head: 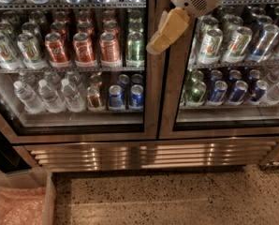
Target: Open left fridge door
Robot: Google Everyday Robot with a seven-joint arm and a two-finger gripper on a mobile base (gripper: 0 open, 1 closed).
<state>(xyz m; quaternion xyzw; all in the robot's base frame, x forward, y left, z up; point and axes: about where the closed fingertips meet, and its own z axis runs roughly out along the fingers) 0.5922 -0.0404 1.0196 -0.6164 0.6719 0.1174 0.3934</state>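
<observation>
The left fridge door [151, 102] is a tall glass door in a brushed bronze-steel frame, and it stands closed. Red cola cans [83, 48] and clear water bottles [48, 95] show through its glass. My gripper [159, 37] hangs from the white arm at the top right. Its tan fingers [170, 29] point down-left in front of the seam between the two doors, at the left door's right frame edge. Nothing is held in it that I can see.
The right glass door [233, 130] shows green-white and blue cans. A steel grille [149, 156] runs below both doors. Speckled floor [177, 200] lies in front. A clear bin [18, 200] with pink material sits at the bottom left.
</observation>
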